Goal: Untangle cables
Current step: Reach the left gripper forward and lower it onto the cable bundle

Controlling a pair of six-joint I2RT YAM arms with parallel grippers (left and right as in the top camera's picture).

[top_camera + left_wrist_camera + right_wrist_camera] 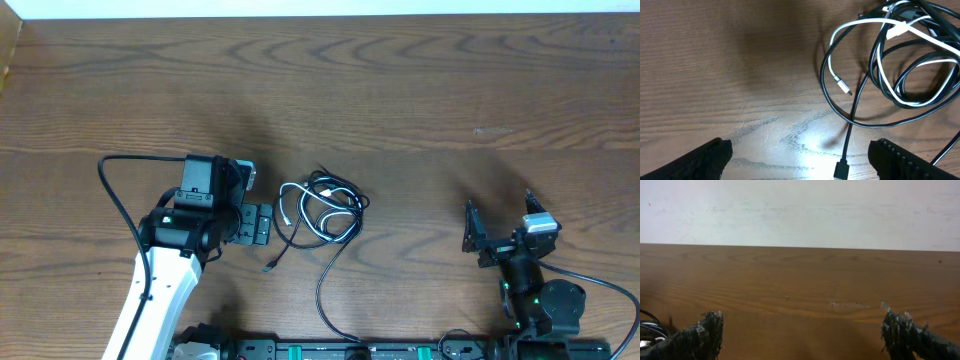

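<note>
Left wrist view: the left gripper (802, 157) stands with its jaws spread wide, holding nothing, over the bare table (715, 75). Between the fingers lies a black plug (841, 170). Beyond it are the cables (900, 65), black loops tangled with a white cord (860, 22).

Only the overhead view shows the whole bundle at mid-table, just beside the left gripper and well apart from the right gripper (500, 225).

Right wrist view: jaws wide and empty, with only a sliver of cable at the left edge.

- We find no legible txt, labels, brands or nos. in any view.
- Nothing readable on cables (322, 212), table (400, 90) or wall (800, 210).
</note>
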